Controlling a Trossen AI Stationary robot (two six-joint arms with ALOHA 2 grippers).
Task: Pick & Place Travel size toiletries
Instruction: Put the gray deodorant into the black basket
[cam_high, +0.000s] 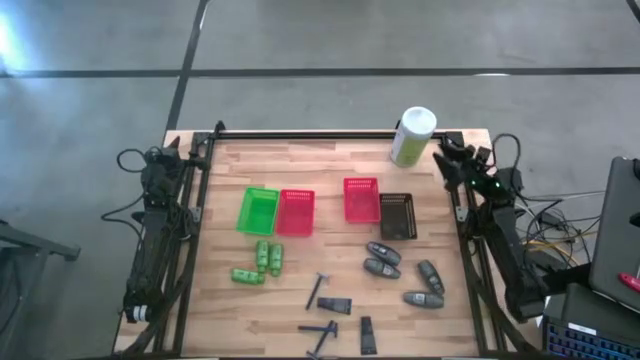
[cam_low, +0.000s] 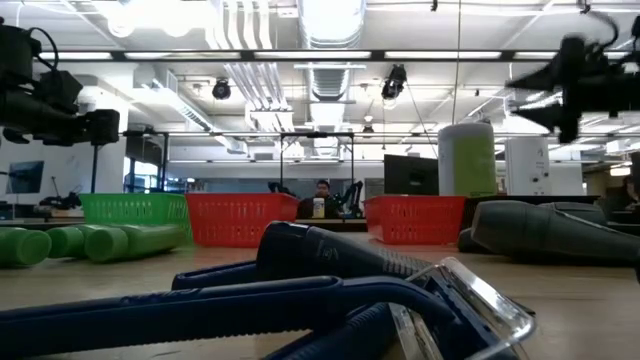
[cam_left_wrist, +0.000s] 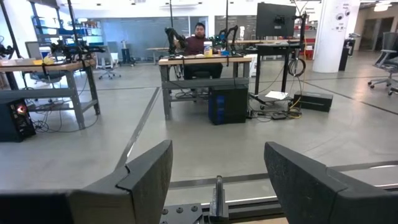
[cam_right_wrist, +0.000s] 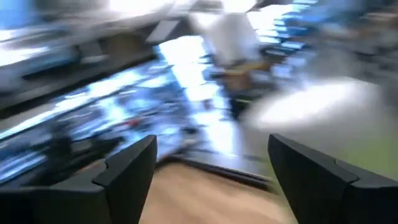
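Three bright green little bottles (cam_high: 260, 262) lie on their sides on the wooden table, left of the middle; they also show in the low view (cam_low: 100, 242). Several dark grey rounded containers (cam_high: 402, 272) lie to the right. Black T-shaped sticks (cam_high: 319, 291) and dark wedge tubes (cam_high: 336, 306) lie near the front edge. My left gripper (cam_high: 200, 146) is open and empty over the far left corner, its fingers apart in the left wrist view (cam_left_wrist: 217, 162). My right gripper (cam_high: 443, 153) is open and empty at the far right, beside the pale green canister (cam_high: 412, 136); its wrist view (cam_right_wrist: 211, 162) is blurred.
A green basket (cam_high: 258, 211) and a red basket (cam_high: 295, 212) stand side by side left of centre, a red basket (cam_high: 361, 199) and a black basket (cam_high: 397, 216) right of centre. A T-shaped stick (cam_low: 300, 300) fills the low view's foreground. A person sits at a desk far behind the table.
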